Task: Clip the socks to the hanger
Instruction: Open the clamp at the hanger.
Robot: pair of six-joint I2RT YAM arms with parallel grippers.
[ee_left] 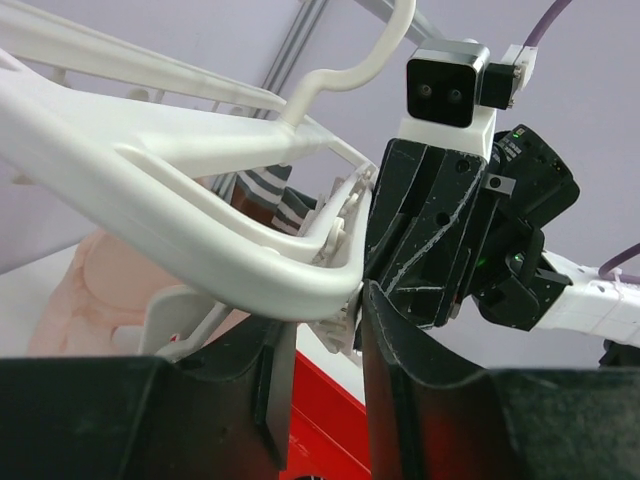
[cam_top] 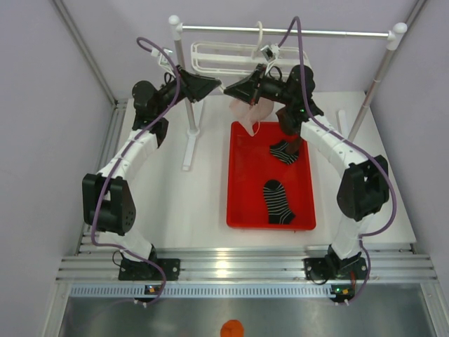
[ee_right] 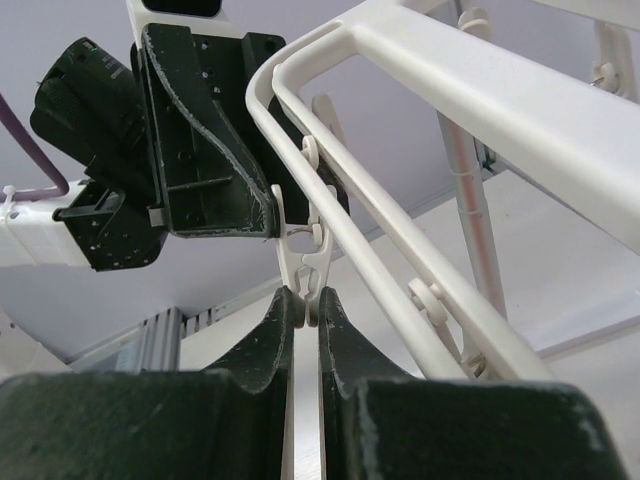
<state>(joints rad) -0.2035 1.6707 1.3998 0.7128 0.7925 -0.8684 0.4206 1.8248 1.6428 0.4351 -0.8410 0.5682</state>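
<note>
The white hanger hangs from the metal crossbar. My right gripper is shut on the handle ends of one dangling white peg under the hanger's rail; it also shows in the top view. My left gripper faces it. In the left wrist view its jaws stand apart and empty, and the hanger's frame corner lies across the fingertips. A striped sock cuff shows behind the frame. Two black striped socks lie in the red tray.
A pale pink fabric item hangs below the hanger. The stand's white posts and grey crossbar frame the back of the table. Purple cables loop above both arms. The table's side walls stand close on both sides.
</note>
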